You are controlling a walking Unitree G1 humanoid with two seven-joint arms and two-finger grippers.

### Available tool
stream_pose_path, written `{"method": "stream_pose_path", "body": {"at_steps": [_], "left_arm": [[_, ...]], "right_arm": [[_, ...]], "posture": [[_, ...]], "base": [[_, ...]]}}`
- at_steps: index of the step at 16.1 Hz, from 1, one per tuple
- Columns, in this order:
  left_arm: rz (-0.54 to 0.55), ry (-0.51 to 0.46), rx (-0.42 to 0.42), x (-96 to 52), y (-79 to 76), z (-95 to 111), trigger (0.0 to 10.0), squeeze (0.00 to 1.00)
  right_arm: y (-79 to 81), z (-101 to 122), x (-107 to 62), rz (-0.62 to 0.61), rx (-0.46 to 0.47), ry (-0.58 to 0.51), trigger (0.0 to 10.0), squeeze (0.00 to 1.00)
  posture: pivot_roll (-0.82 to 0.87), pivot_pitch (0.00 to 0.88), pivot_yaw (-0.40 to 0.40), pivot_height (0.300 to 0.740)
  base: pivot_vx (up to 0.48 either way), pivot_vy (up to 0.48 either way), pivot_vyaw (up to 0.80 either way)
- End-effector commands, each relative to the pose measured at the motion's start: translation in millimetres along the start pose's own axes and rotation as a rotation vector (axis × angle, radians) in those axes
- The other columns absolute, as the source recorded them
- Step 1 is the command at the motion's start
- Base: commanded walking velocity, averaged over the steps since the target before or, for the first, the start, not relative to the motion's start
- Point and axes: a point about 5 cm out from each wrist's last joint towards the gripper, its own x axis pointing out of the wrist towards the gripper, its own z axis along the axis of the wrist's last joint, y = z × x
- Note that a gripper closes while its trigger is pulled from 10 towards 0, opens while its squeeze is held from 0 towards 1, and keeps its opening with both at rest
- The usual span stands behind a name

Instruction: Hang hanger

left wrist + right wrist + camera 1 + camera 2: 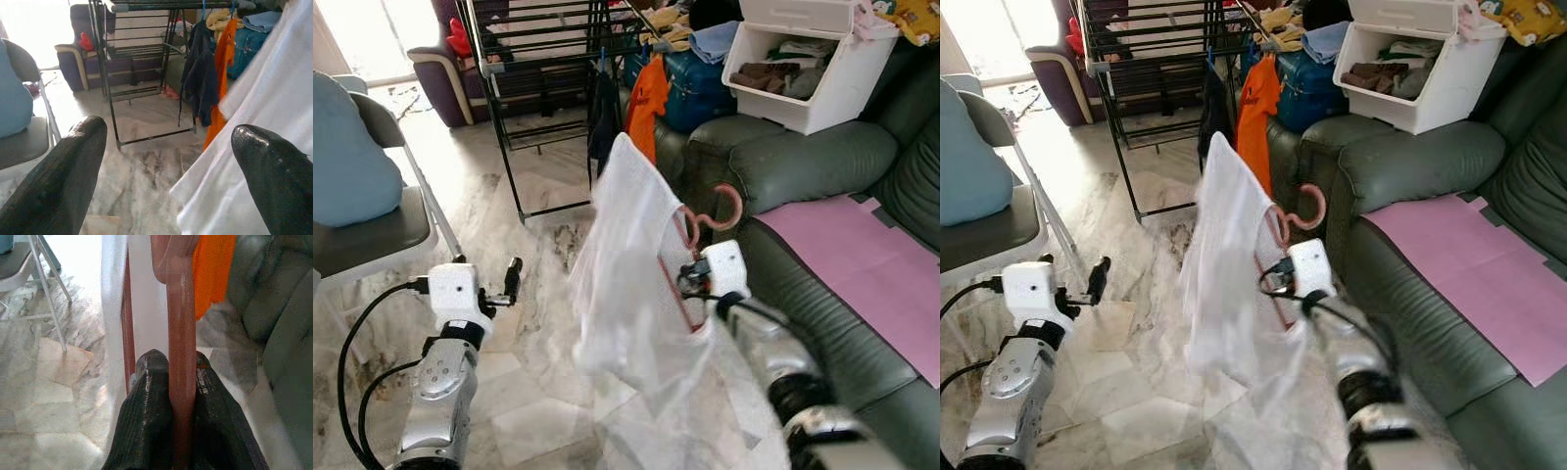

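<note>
Two black fingers of the right gripper (182, 382) pinch the reddish hanger (705, 230) just under its hook, a white garment (626, 264) draped over it, held up beside the green sofa (803, 162); the left gripper (171, 166) hangs low with fingers wide, holding nothing; carrying well likely means keeping the hook upright and aiming for a rail of the black drying rack (543, 59), well ahead; open marble floor (529, 225) lies between, with a chair (372, 235) on the left
</note>
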Motion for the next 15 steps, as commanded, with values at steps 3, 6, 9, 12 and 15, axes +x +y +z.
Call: {"method": "stream_pose_path", "body": {"at_steps": [3,6,9,12,15], "left_arm": [[0.028,0.024,-0.003,-2.1,0.3,-0.4,10.0,1.0],[0.028,0.024,0.008,-0.1,0.5,0.4,10.0,0.0],[0.023,0.011,-0.003,4.4,-0.1,5.0,10.0,0.0],[0.012,0.012,-0.002,5.6,-1.6,5.4,10.0,0.0],[0.016,0.012,-0.001,6.8,-1.4,5.6,10.0,0.0]], "right_arm": [[9.1,10.3,-4.5,-0.021,0.055,-0.051,10.0,0.0],[5.3,13.4,-8.9,-0.057,0.039,-0.048,10.0,0.0],[5.9,13.6,-10.6,-0.053,0.041,-0.035,10.0,0.0],[8.9,15.2,-11.1,-0.046,0.042,-0.034,10.0,0.0],[9.2,15.4,-11.8,-0.042,0.038,-0.028,10.0,0.0]], "posture": [[-0.08,0.0,0.019,0.74],[-0.08,0.0,0.018,0.74],[-0.08,0.0,0.018,0.74],[-0.08,0.0,0.019,0.74],[-0.08,0.0,0.017,0.74]], "base": [[0.0,0.0,0.0],[0.0,0.0,0.0],[0.199,0.0,0.16],[0.396,0.0,0.48],[0.434,0.0,0.48]]}}
